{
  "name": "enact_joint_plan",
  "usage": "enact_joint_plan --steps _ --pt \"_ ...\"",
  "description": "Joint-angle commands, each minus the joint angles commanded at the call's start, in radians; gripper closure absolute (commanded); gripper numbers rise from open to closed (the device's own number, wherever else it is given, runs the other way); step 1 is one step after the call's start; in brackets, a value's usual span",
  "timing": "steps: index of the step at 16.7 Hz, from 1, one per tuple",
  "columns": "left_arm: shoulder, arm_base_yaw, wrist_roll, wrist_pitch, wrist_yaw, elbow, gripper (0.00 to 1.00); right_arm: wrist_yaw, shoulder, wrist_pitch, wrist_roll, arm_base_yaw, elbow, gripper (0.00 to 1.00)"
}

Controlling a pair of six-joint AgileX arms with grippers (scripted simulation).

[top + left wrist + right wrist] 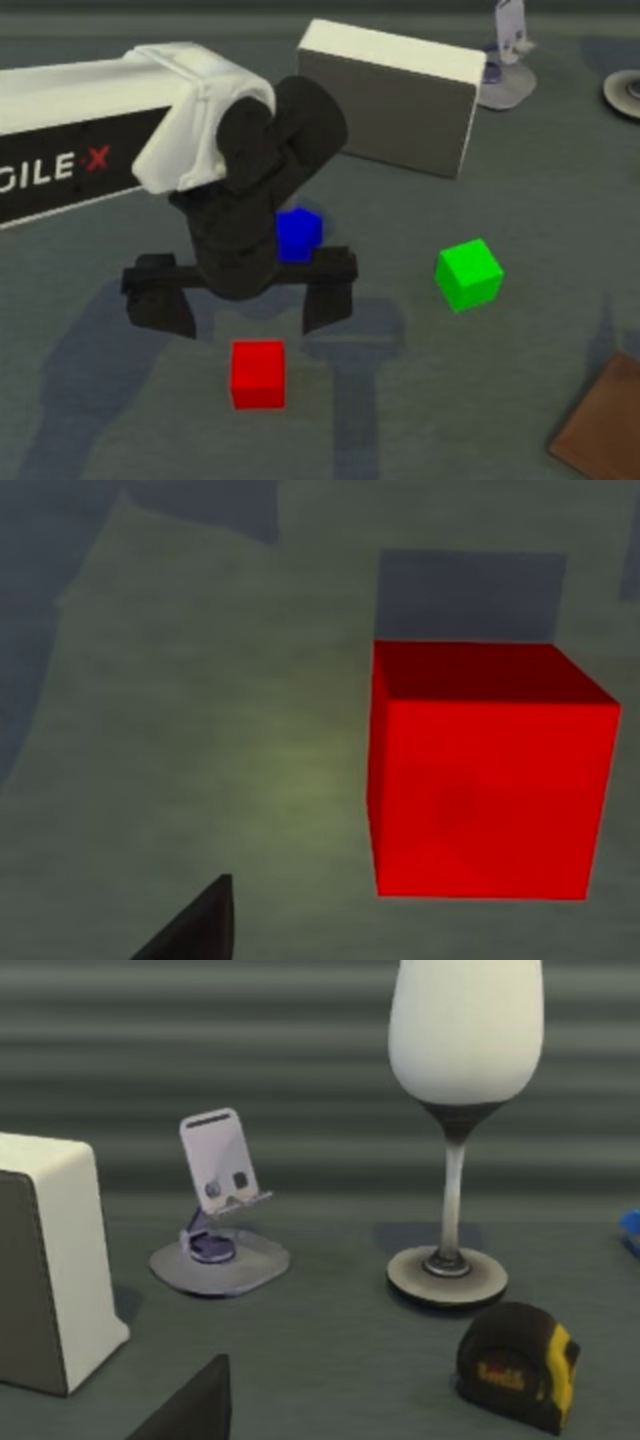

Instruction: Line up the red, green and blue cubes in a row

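Note:
The red cube (258, 373) lies on the table near the front, just ahead of my left gripper (245, 300). That gripper hangs open, its two dark fingers spread wide with nothing between them. In the left wrist view the red cube (490, 780) fills the right side, and one fingertip (200, 930) shows beside it, apart from it. The blue cube (298, 233) sits behind the gripper, partly hidden by the left arm. The green cube (468, 273) rests alone to the right. My right gripper (300, 1425) is out of the top view, open, facing the table's back.
A large white box (400, 95) stands behind the cubes. At the back right are a phone stand (510, 60) and a wine glass (460, 1110), with a tape measure (515, 1365) close by. A brown board (605, 425) lies at the front right corner.

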Motion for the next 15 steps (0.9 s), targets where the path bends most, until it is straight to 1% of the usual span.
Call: enact_joint_plan --steps 3,6,10,15 --pt "-0.005 0.000 0.001 0.009 -0.001 -0.011 0.00 0.000 0.010 -0.008 0.001 0.003 0.010 0.00" --pt "-0.086 0.043 0.009 0.062 -0.006 -0.084 0.00 0.000 0.103 -0.073 0.006 0.028 0.101 0.00" --pt "-0.324 0.157 0.037 0.194 -0.012 -0.270 0.00 -0.001 0.375 -0.234 0.021 0.094 0.344 0.00" --pt "-0.767 0.343 0.147 0.421 -0.017 -0.609 0.00 -0.001 0.891 -0.508 0.045 0.203 0.743 0.00"
